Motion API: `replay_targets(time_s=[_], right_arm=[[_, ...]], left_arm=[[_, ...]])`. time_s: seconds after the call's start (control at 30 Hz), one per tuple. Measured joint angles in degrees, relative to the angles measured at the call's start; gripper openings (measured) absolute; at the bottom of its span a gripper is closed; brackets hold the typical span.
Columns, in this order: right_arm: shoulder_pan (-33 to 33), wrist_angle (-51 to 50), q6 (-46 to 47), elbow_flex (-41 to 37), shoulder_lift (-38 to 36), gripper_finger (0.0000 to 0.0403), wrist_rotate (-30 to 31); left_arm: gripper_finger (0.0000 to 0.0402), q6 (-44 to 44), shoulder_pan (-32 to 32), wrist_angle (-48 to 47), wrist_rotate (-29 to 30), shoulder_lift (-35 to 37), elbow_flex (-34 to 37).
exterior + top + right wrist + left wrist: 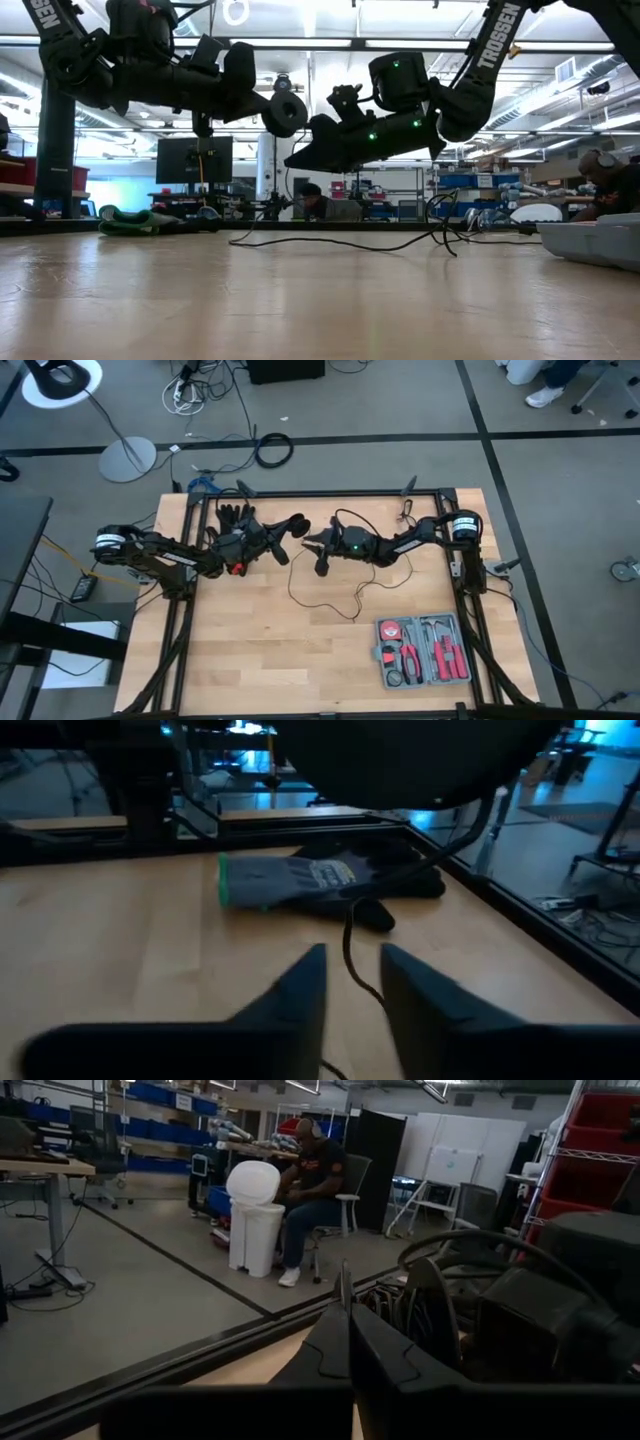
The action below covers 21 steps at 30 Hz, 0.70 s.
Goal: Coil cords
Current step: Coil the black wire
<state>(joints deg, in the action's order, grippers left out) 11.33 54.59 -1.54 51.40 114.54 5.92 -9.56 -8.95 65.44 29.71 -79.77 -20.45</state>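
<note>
Above the table middle, the right claw is hanging with fingers spread around the thin black cord; the left claw, pressed together, is carrying its disc.

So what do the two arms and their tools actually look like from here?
Both arms are dark and jointed. The left arm has a white band at its base and a red patch near the wrist. The right arm has a white band too, plus green lights on the wrist. White TROSSEN lettering shows in the low view. The right tool has two dark wedge-shaped fingers.
</note>
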Motion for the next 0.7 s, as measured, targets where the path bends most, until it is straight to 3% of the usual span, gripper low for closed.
replay_targets(time_s=[0.13, 0.53, 0.7], right_arm=[[-0.64, 0.18, -0.24, 0.0, 0.0, 0.0013, 2.87], [-1.53, -7.89, 3.45, 3.46, 0.0, 0.0001, 3.62], [-2.39, -15.55, 1.83, 8.16, 0.0, 0.0001, 2.93]], left_arm=[[0.0, -0.11, 0.0, 1.11, 0.0, 0.0, 0.0], [0.0, -2.64, -0.04, 0.03, 1.16, -0.5, -1.9], [0.0, 0.71, -0.04, -7.55, 2.28, -2.07, -6.07]])
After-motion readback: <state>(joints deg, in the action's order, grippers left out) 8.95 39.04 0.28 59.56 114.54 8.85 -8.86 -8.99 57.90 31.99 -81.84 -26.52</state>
